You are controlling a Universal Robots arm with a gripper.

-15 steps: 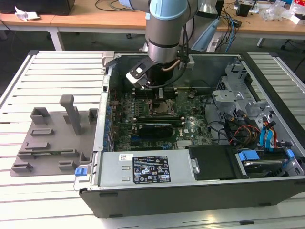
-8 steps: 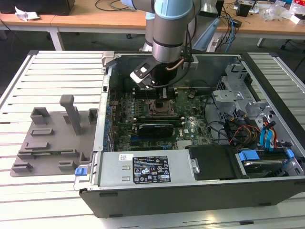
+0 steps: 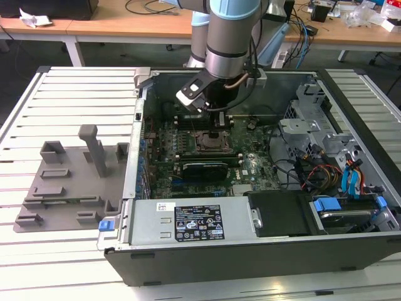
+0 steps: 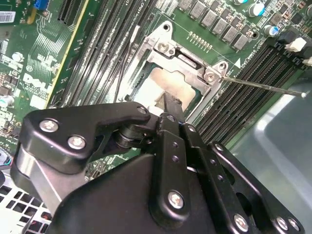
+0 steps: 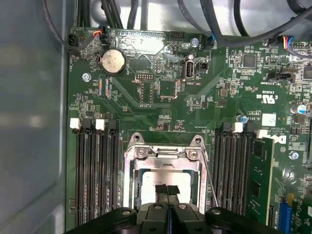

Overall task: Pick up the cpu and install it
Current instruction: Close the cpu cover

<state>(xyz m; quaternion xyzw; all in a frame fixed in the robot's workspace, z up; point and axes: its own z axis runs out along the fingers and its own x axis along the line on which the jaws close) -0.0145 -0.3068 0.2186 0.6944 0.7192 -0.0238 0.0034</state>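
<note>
The cpu (image 5: pixel 165 176) lay flat inside the socket frame (image 5: pixel 163 152) on the board (image 5: pixel 161 92), its pale silver top level with the metal around it. The pincer (image 5: pixel 167 191) stood right over the chip. In both wrist views its two black fingers were pressed together with only a thin seam between them, and their tips were at or just above the silver face. I saw nothing clamped between them. Whether the tips touched the chip I could not tell.

A thin lever (image 4: pixel 263 87) stuck out free beside the frame, so I judged the socket not yet latched. Rows of memory slots (image 5: pixel 95 170) flanked the frame on both sides.

In the exterior view the arm reached down into the open case (image 3: pixel 250 263), with the socket near the middle of the board. A black card (image 3: pixel 203 169) sat at six o'clock from the socket, and the drive cage (image 3: pixel 313 119) at three o'clock. The grey tray (image 3: pixel 62 188) lay on the slatted worktop (image 3: pixel 62 94) at nine o'clock from the case, well apart from the arm.

By my reading the pick-up was done and the work was at the seating stage, with the chip in its place but unsecured. Any further move here would call for a straight vertical path, clear of the lever and the frame, with no sideways drag that could shift the chip on its contacts.
</note>
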